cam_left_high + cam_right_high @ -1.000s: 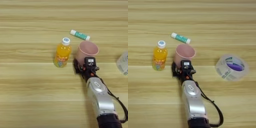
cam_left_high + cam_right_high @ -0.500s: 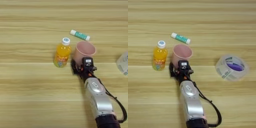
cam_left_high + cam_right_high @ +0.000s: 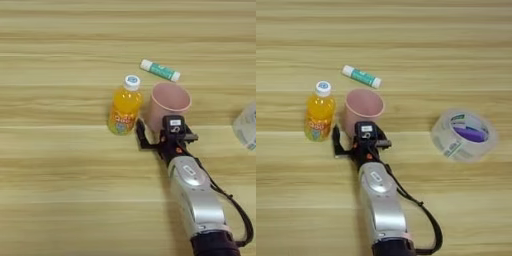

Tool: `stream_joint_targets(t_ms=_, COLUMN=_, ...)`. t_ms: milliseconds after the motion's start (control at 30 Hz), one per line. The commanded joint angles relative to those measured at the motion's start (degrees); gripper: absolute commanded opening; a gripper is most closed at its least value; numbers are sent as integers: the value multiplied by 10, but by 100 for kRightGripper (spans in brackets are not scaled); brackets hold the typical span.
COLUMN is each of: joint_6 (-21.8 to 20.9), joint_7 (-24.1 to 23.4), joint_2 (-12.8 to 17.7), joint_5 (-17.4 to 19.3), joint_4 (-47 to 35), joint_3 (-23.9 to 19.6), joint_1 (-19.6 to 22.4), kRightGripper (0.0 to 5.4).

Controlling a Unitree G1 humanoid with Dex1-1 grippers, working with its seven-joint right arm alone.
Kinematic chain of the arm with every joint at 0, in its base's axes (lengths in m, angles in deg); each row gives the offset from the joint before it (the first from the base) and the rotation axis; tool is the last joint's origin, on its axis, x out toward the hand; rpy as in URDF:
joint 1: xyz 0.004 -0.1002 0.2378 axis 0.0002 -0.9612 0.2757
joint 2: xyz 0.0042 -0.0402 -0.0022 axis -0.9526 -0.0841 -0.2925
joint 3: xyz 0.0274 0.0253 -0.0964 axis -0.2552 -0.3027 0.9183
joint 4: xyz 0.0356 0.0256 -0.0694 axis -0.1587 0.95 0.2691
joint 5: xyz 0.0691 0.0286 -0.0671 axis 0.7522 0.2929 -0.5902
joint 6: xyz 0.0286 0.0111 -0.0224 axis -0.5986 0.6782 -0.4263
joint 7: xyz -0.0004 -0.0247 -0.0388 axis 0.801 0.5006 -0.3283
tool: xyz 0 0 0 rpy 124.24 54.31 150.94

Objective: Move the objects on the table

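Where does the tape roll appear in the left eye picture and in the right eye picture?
Left eye view: the tape roll is cut off by the right edge, only a part showing.
Right eye view: it shows whole, right of centre, lying on the table.
Shared landmark: the pink cup, which stands left of the roll in both views.

My forearm (image 3: 381,197) is silver, ending in a black gripper (image 3: 356,140) with a small white label on top and an orange spot at the wrist, and a black cable loops beside it. The table (image 3: 456,40) is light wood with darker horizontal grain lines, and on it the bottle (image 3: 319,112) glows orange under a white cap and a colourful label of red, yellow and green. The cup (image 3: 363,107) is plain pink, the tape roll (image 3: 463,135) is clear with a purple inner core and some green print, and the tube (image 3: 361,76) is green with a white cap.
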Motion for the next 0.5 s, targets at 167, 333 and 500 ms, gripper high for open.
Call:
stream_joint_targets(t_ms=167, joint_6=38, joint_7=4, joint_2=1, joint_5=-6, joint_4=-45, joint_3=15, joint_1=-36, kRightGripper=537)
stream_joint_targets(t_ms=333, joint_6=53, joint_7=3, joint_2=4, joint_5=-5, joint_4=-76, joint_3=15, joint_1=-58, kRightGripper=537)
stream_joint_targets(t_ms=500, joint_6=74, joint_7=4, joint_2=5, joint_5=-5, joint_4=-119, joint_3=18, joint_1=-86, kRightGripper=537)
